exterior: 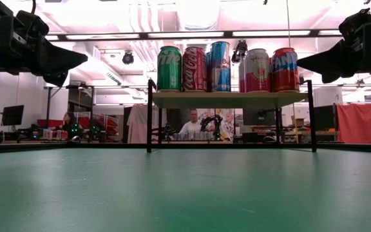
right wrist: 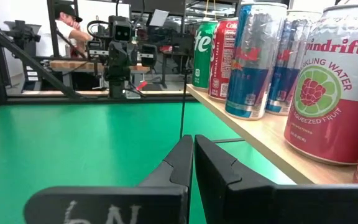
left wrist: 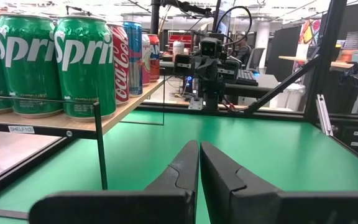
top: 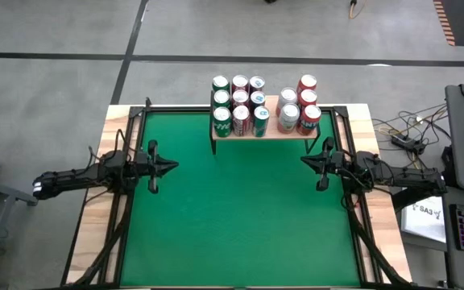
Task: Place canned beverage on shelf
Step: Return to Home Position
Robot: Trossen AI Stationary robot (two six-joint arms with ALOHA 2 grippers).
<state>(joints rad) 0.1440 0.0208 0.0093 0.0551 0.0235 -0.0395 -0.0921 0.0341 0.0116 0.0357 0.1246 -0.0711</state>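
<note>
The shelf (top: 272,131) carries the cans (top: 241,101). My left gripper (top: 174,166) and right gripper (top: 303,161) hang apart, facing inward, both clenched empty.

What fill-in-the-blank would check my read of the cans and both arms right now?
1. All cans stand on the shelf; ____ stand on the green tabletop.
2. On the left gripper and the right gripper, the jaws are ____.
3. The Sprite cans stand at the shelf end nearest the ____ gripper.
Missing words: none; shut; left.
</note>
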